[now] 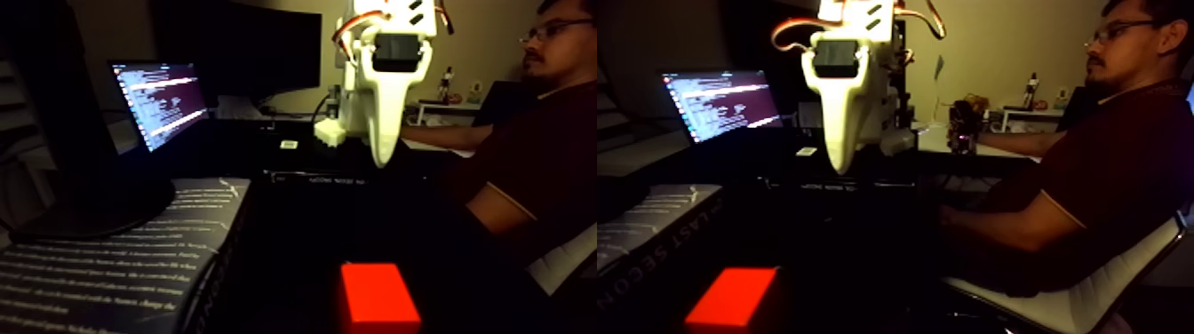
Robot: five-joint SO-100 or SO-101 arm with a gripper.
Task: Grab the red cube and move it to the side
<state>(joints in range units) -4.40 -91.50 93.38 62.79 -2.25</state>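
Red cube point(379, 296) is seen low in the fixed view, at 5 o'clock in the left half of the side-by-side picture and about 8 o'clock in the right, resting on a very dark tabletop, nothing touching it. Gripper point(383, 160) is held well above and behind it, at 12 o'clock from the cube, white finger pointing down; jaw opening cannot be told, only one pale tapered finger is made out against the dark. Cube is judged not yet grabbed.

Risks, judged from here:
- dim light: cube edges are glowing and blurred, so descent could be misaimed and the cube nudged or tipped instead of straddled
- long reach down: cube could be struck from above if the jaws are narrow on arrival
- book point(115, 258) lies at 9 o'clock of the cube, close by; a sideways move that way could be blocked, or the cube dropped onto it
- person point(533, 151) is seated at 2 o'clock, arm stretched over the desk near the robot base; a swing could be interfered with
- laptop point(160, 102) at 10 o'clock, well apart, low concern
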